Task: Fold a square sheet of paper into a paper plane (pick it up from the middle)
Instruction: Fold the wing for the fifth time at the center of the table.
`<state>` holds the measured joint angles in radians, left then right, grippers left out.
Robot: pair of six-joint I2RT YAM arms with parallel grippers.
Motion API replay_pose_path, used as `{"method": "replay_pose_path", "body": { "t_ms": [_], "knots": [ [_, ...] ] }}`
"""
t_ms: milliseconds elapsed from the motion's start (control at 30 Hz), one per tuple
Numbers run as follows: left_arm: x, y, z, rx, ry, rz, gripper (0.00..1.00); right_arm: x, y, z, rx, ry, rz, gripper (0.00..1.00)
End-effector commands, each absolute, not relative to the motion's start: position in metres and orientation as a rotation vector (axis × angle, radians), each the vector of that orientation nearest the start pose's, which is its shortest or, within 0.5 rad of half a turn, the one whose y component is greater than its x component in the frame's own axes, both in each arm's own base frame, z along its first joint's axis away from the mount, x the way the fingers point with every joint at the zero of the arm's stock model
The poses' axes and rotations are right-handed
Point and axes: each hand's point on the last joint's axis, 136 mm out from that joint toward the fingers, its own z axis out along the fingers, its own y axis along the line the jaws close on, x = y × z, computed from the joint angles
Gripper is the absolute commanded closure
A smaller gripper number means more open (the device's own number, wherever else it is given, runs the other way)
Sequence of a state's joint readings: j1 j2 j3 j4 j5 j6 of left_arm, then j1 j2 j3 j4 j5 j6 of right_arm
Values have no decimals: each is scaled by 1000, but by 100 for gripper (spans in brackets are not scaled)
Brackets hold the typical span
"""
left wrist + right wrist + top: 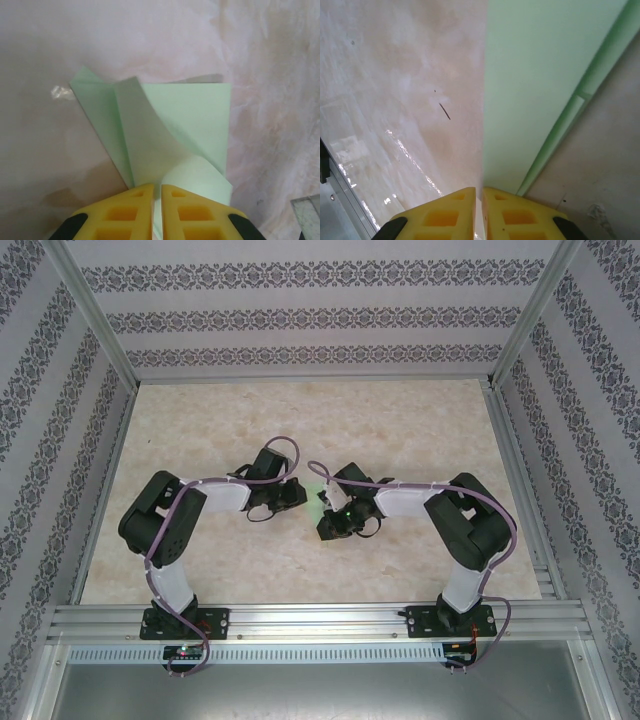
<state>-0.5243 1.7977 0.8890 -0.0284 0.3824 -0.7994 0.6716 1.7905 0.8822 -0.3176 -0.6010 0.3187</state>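
The pale-green sheet of paper (318, 497) lies between my two grippers on the middle of the table. In the left wrist view the paper (190, 110) is partly folded, with one flap creased along a slanted line and a lower corner curling up. My left gripper (156, 188) is shut on its near edge, the yellow fingers pinching the paper. In the right wrist view the paper (535, 75) stretches away as a flat panel with a folded strip along its right side. My right gripper (478, 190) is shut on its near edge. Seen from above, the left gripper (298, 494) and right gripper (328, 512) nearly meet.
The tabletop (400, 420) is pale marbled beige, bounded by aluminium rails (320, 618) at the front and patterned walls (300, 310) on three sides. A rail edge (340, 192) shows at the lower left of the right wrist view.
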Motion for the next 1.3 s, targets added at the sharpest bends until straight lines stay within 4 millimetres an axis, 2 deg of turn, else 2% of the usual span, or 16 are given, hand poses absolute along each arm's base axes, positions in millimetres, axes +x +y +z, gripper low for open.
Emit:
{"method": "replay_pose_path", "body": {
  "t_ms": [0,100,167,400,667,967,1267],
  "knots": [
    [332,-261,50,-138,2628,-967,86,204,266,-17,-667,3016,876,86],
    [329,-264,62,-117,2577,-1033,86,215,270,-16,-698,2995,884,86],
    [325,-265,62,-113,2562,-1067,86,223,273,-14,-712,2984,891,86],
    [315,-283,54,-90,2552,-1190,86,240,284,-11,-721,2952,924,86],
    [314,-294,40,-109,2573,-1244,86,246,285,-11,-711,2944,924,86],
    [311,-274,6,-221,2700,-1041,88,256,284,-1,-680,2876,885,86],
    [298,-253,-20,-291,2796,-883,89,262,293,41,-633,2710,885,85]
  ]
}}
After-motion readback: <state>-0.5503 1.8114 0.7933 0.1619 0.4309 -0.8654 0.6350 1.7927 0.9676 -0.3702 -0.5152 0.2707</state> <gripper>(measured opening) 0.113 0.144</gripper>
